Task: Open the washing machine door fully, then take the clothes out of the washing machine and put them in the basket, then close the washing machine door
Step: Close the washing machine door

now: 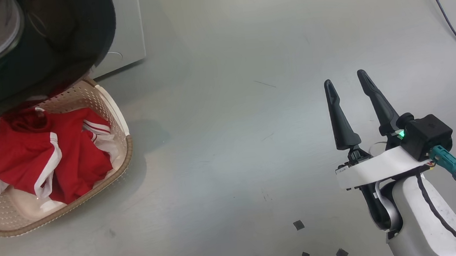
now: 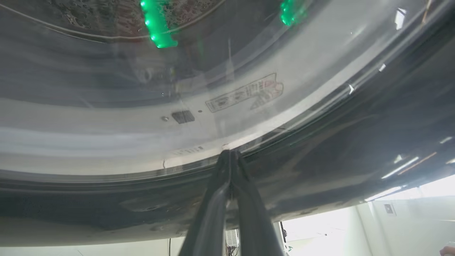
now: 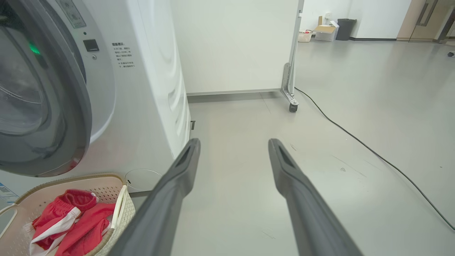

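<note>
Item 1, upper left of the head view: washing machine door (image 1: 67, 39), black ring with glass bowl, hanging above the basket's far edge. Left claw (image 2: 230, 156): fingers pressed together, empty, tips touching the door where glass meets black ring (seen in the left wrist view). Judged step: pushing the door shut. The push should be square to the ring and steady, since closed tips may slide on the gloss.

Item 2, lower left: basket (image 1: 128, 155) on the floor, just beside the washing machine (image 1: 126, 29), holding the clothes (image 1: 44, 156), red with white trim.

Item 3, lower right: right claw (image 1: 345, 77), fingers spread wide, holding nothing, touching nothing, well apart from the basket.
</note>
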Robot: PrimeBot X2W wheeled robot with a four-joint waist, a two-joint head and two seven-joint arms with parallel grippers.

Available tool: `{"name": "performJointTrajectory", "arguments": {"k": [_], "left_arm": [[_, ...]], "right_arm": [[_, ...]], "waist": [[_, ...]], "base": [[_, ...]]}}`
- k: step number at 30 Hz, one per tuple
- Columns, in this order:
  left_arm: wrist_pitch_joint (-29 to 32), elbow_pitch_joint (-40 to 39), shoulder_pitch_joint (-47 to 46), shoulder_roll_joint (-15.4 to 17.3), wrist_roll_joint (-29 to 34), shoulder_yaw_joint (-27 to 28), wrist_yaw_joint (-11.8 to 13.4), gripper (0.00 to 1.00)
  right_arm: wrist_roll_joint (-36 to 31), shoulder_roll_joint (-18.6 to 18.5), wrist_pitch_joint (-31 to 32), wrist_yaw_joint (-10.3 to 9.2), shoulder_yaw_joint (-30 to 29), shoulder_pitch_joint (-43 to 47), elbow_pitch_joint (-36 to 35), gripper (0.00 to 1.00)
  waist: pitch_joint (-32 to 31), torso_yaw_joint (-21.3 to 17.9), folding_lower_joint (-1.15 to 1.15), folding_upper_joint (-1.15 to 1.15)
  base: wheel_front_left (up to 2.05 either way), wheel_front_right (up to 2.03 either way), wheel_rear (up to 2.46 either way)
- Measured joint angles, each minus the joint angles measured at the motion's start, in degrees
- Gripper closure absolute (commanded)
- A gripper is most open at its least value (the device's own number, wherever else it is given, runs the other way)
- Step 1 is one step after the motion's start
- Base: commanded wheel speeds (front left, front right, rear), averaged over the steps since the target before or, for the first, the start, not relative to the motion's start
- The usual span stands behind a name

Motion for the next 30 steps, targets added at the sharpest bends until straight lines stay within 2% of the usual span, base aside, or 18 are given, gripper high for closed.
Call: {"name": "performJointTrajectory", "arguments": {"k": [8,13,21,30], "left_arm": [[-0.8,3.2,-3.4,0.0,0.4,-0.7,0.4,1.00],[-1.2,5.0,-4.3,-1.4,0.4,-1.1,0.2,1.00],[-0.7,6.2,-4.3,-3.9,-1.4,-0.9,-3.2,1.00],[-0.2,6.6,-0.3,-5.8,-4.0,0.2,-5.5,1.00]], "right_arm": [[0.5,0.1,0.0,-0.07,-0.4,-0.9,-0.2,0.00],[0.8,0.1,0.0,-0.59,-1.8,-0.9,-0.6,0.00],[0.4,0.1,0.0,-0.67,-2.7,-0.9,-1.1,0.00],[-0.9,0.1,0.0,-0.66,-4.0,-0.9,-1.3,0.00]], "waist": [[0.8,-1.4,0.00,0.00],[0.9,-0.8,0.00,0.00],[0.6,1.4,0.00,0.00],[-0.1,5.5,0.00,0.00]], "base": [[0.00,0.00,0.00],[0.00,0.00,0.00],[0.00,0.00,0.00],[0.00,0.00,0.00]]}}
